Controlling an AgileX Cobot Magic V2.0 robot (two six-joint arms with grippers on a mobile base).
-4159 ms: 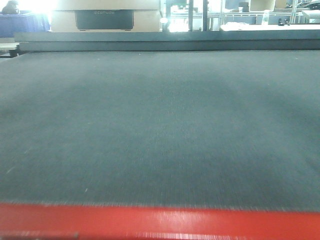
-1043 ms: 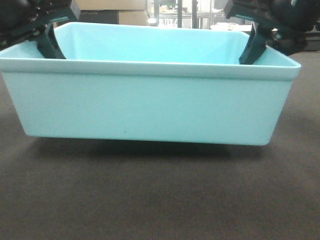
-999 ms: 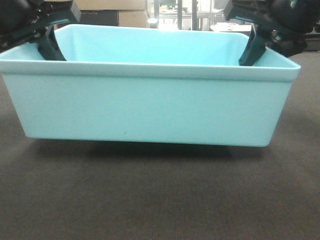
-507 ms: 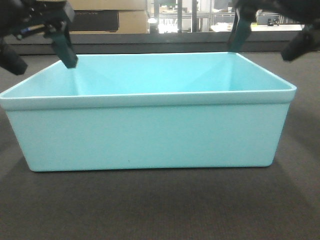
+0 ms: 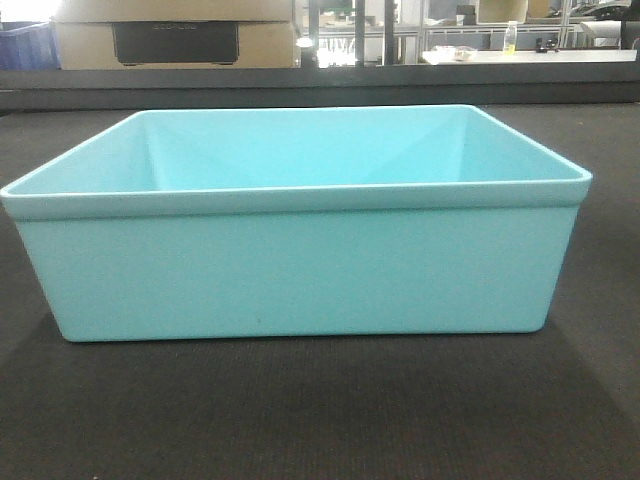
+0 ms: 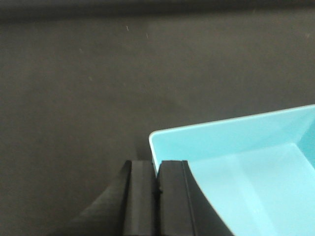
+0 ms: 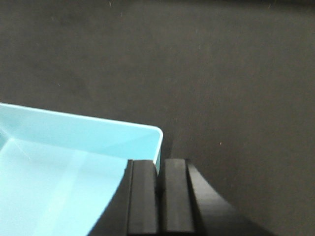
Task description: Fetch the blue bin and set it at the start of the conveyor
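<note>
- Sitting flat on the wide dark grey woven conveyor belt (image 5: 320, 410) was the pale turquoise smooth plastic rectangular bin (image 5: 300, 265), upright, its open top showing an empty inside and its base touching the belt along the whole near wall.
- By my reading the placing step was done and this was the release and pull-away stage; neither arm showed in the front view at all.
- From the left wrist view, the left gripper's black rubber fingers (image 6: 141, 196) were pressed together with only a thin seam between them, holding nothing.
- That left gripper (image 6: 156, 194) hung above one corner of the bin's rim, the corner passing just in front of the fingertips; whether it touched the rim I could not tell.
- Over on the right wrist view, the right gripper (image 7: 160, 194) matched it: black pads (image 7: 173, 196) closed on each other, empty, above the opposite corner of the tub.
- Bare belt stretched out beyond both corners, so the bin lay well inside the belt surface, not hanging off an edge.
- Next move, as I judged it, asked only for both arms to lift clear without nudging the rim, since a light tub could slide on that carpet-like weave.
- Behind the belt stood a cardboard-coloured box with a dark panel (image 5: 175, 40).
</note>
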